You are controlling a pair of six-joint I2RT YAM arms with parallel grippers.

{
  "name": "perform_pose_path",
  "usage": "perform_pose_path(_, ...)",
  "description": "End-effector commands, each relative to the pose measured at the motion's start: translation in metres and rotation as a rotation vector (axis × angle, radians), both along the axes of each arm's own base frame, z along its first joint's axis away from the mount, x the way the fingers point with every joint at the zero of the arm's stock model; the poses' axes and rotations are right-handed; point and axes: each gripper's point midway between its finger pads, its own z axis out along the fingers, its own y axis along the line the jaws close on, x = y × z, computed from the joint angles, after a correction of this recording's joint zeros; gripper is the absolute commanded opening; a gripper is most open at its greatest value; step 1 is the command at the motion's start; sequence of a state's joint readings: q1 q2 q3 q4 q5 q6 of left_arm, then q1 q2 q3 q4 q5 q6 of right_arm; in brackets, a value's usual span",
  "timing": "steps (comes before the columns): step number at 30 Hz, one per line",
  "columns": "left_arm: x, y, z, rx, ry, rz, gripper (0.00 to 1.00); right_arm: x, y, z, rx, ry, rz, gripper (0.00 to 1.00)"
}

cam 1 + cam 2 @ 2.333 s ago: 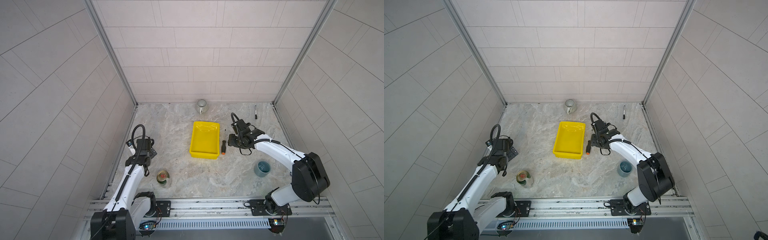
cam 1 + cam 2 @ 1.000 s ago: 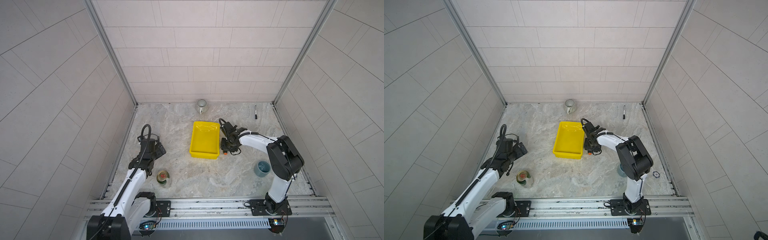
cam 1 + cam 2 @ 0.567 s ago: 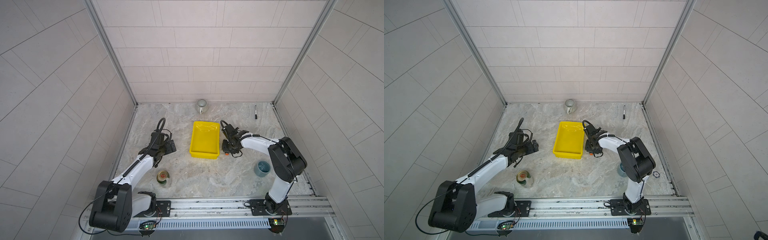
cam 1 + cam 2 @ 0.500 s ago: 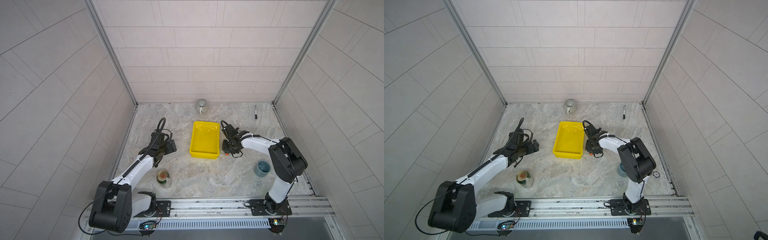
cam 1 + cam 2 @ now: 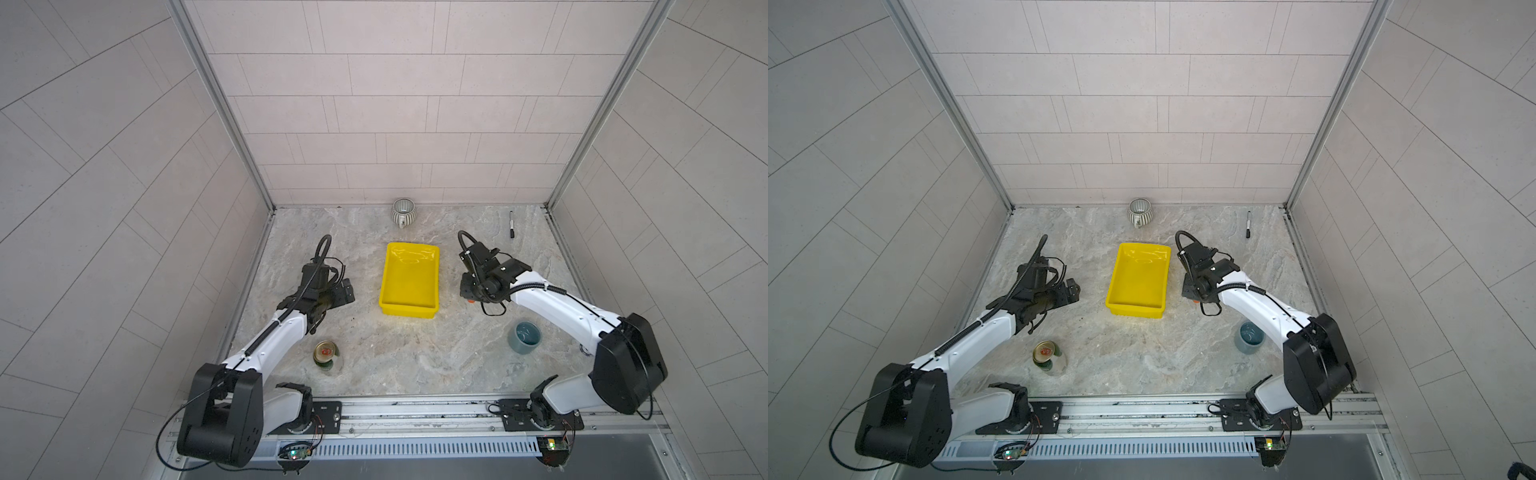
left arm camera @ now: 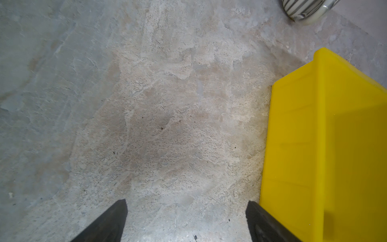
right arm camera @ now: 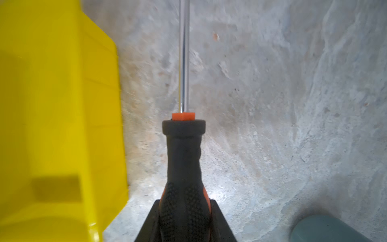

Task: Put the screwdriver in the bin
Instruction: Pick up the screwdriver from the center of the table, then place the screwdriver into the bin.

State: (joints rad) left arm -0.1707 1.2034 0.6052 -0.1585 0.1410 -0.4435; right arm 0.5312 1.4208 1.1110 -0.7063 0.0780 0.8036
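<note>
Clamping down on the screwdriver [image 7: 184,159], the right gripper [image 7: 185,211] has both jaws pressed against the black handle (orange collar and bare shaft poke out ahead). The tool runs alongside the bin [image 7: 58,104], just outside its long wall and not in it. A teal cup [image 7: 326,228] stands near on the marble table [image 7: 272,104]. Over on the bin's far side, the left gripper [image 6: 186,209] hangs with its fingers spread wide, nothing between them.

Stone tabletop [image 5: 395,361], yellow bin [image 5: 409,311], mug [image 5: 403,211], marker [image 5: 512,224], teal cup [image 5: 524,337], can [image 5: 325,354]
</note>
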Motion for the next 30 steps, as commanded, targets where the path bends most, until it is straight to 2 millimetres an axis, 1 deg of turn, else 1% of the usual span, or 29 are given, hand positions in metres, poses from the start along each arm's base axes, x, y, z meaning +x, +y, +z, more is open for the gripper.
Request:
perform_pose_path(1, 0.002, -0.005, 0.004, -0.007, -0.023, -0.027, 0.95, 0.010, 0.032, 0.037, 0.074, -0.112, -0.014, 0.10)
perform_pose_path(3, 0.001, -0.005, 0.003, -0.008, -0.021, -0.025, 0.95, 0.018, 0.064, 0.049, 0.119, -0.157, 0.008, 0.10)
perform_pose_path(4, 0.001, -0.004, 0.004, -0.005, -0.022, -0.024, 0.95, 0.022, 0.083, 0.052, 0.140, -0.169, 0.020, 0.10)
perform_pose_path(6, 0.000, -0.001, 0.005, 0.006, -0.026, -0.014, 0.95, 0.029, 0.117, 0.051, 0.187, -0.169, 0.040, 0.10)
perform_pose_path(8, -0.001, 0.003, 0.007, 0.021, -0.035, 0.002, 0.95, 0.035, 0.148, 0.042, 0.225, -0.137, 0.061, 0.10)
perform_pose_path(10, -0.002, 0.007, 0.008, 0.028, -0.042, 0.023, 0.95, 0.040, 0.170, 0.030, 0.237, -0.107, 0.076, 0.10)
perform_pose_path(13, -0.002, 0.007, 0.008, 0.028, -0.046, 0.025, 0.95, 0.042, 0.190, 0.013, 0.250, -0.066, 0.081, 0.10)
perform_pose_path(16, -0.002, 0.007, 0.008, 0.029, -0.044, 0.025, 0.95, 0.041, 0.201, -0.002, 0.248, -0.045, 0.082, 0.10)
perform_pose_path(20, -0.001, 0.006, 0.008, 0.027, -0.041, 0.024, 0.95, 0.039, 0.201, -0.017, 0.233, -0.024, 0.075, 0.10)
perform_pose_path(30, -0.001, 0.007, 0.008, 0.030, -0.042, 0.027, 0.95, 0.040, 0.204, -0.036, 0.215, 0.006, 0.072, 0.10)
